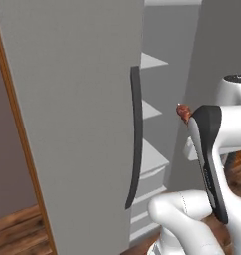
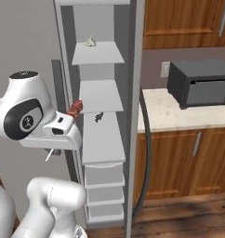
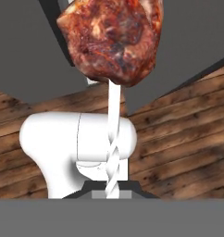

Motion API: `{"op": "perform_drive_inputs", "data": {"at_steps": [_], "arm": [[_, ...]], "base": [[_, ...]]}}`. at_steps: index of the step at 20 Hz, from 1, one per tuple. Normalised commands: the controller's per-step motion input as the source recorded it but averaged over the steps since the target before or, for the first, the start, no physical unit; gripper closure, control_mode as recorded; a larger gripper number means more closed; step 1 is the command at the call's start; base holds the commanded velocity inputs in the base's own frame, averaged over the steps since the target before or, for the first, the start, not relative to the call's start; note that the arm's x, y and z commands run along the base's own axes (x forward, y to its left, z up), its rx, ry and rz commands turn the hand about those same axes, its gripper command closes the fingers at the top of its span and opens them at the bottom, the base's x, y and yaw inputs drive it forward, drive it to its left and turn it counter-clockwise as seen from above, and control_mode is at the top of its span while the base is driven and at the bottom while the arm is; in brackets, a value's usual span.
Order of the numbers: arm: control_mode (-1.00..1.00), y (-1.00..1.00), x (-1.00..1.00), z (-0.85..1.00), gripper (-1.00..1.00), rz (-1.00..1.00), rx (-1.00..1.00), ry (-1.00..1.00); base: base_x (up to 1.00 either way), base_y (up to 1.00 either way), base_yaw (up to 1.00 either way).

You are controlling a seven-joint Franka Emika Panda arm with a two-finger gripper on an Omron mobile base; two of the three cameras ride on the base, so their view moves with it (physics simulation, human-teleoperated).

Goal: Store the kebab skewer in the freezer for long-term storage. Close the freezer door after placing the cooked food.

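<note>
Kebab skewer (image 3: pixel 111 41) clamped, meat end pointing away toward freezer (image 2: pixel 98 100) shelves, probably.

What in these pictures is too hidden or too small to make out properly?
- Small pale thing on the top freezer shelf, right base view: too small to identify.
- Small dark thing on a lower shelf, right base view: too small.
- Kebab skewer: in the left base view the arm hides all but one meat chunk.
- Gripper, hand view: only partly in view at the bottom edge.
</note>
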Motion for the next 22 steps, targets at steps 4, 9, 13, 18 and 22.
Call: {"op": "perform_drive_inputs", "data": {"at_steps": [4, 9, 13, 18, 22], "arm": [[1.00, 0.00, 0.00, 0.00, 1.00, 0.00, 0.00, 0.00], [1.00, 0.00, 0.00, 0.00, 1.00, 0.00, 0.00, 0.00], [1.00, 0.00, 0.00, 0.00, 1.00, 0.00, 0.00, 0.00], [1.00, 0.00, 0.00, 0.00, 1.00, 0.00, 0.00, 0.00], [1.00, 0.00, 0.00, 0.00, 1.00, 0.00, 0.00, 0.00]], "base": [[0.36, 0.00, 0.12], [0.36, 0.00, 0.14], [0.42, -0.06, 0.11], [0.51, -0.08, 0.09], [0.34, -0.16, 0.08]]}}
